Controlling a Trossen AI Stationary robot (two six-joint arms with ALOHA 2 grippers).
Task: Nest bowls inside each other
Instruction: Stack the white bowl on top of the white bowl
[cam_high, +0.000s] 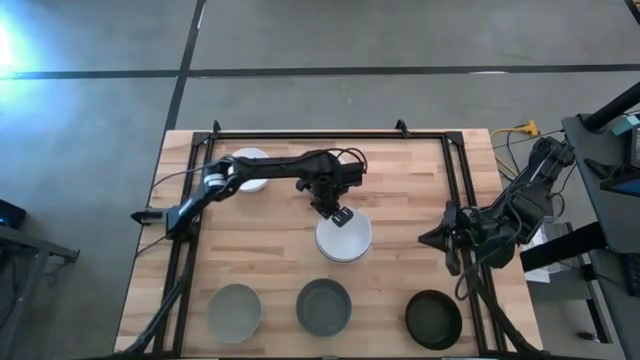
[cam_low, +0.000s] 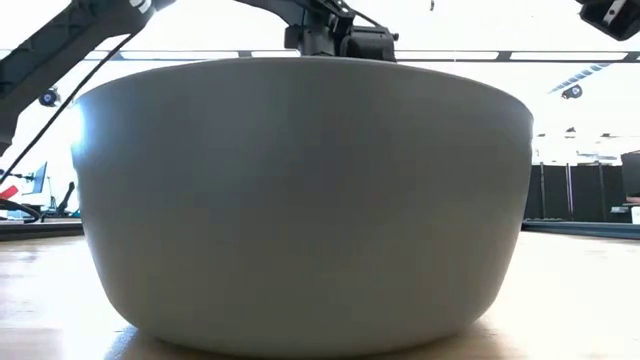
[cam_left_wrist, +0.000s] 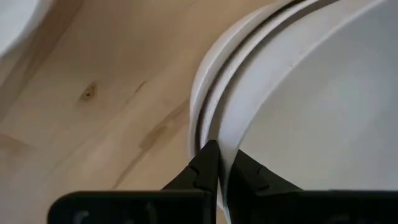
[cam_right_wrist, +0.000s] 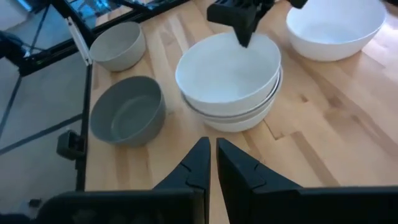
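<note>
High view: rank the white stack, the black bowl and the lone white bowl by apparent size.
1. White stack, slightly the widest.
2. Black bowl.
3. Lone white bowl, partly hidden by the left arm, so unsure; all three look close.

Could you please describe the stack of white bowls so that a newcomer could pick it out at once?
Start at the wooden table and look to its middle, just above the row of three single bowls along the near edge. The stack of white bowls sits there, with the left tool shut on its rim. Unlike the lone white bowl farther back, it is several bowls nested together.
</note>
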